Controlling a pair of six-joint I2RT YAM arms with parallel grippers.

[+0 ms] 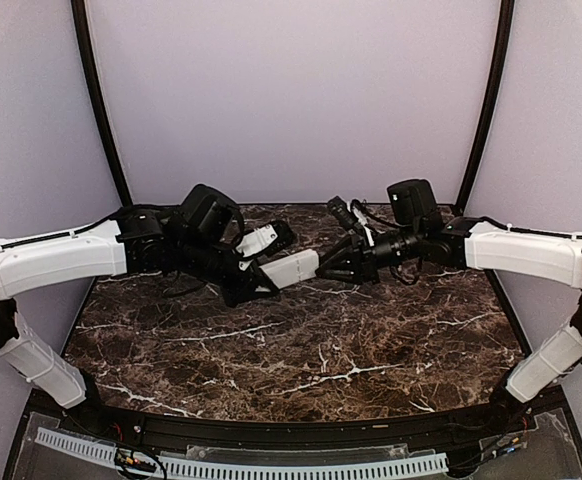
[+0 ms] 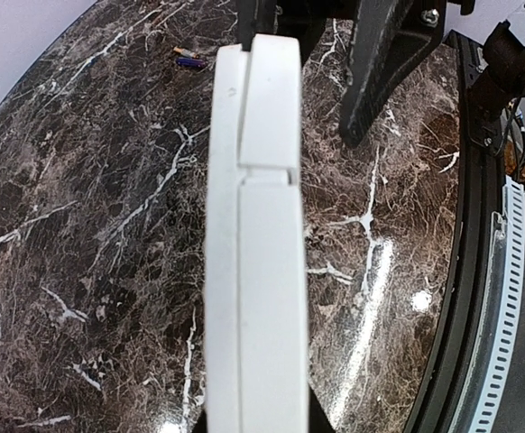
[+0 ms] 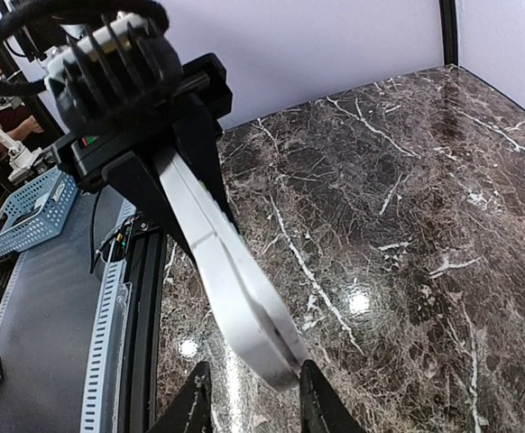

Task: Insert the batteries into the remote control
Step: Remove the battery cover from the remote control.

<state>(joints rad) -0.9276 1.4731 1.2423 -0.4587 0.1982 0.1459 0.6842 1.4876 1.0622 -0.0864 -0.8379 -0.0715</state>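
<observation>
White flat plastic remote control (image 2: 253, 271) sits clamped in your left gripper (image 3: 183, 191), right gripper (image 3: 252, 397) parted around its tip; two slim batteries, one purple, one orange-brown, lie on the marble table (image 2: 82, 271), unloaded.

remote control (image 2: 253, 271): white | batteries (image 2: 191, 63): bluish-purple, orange-brown | table (image 1: 321, 350): dark brown marble, white veins
</observation>
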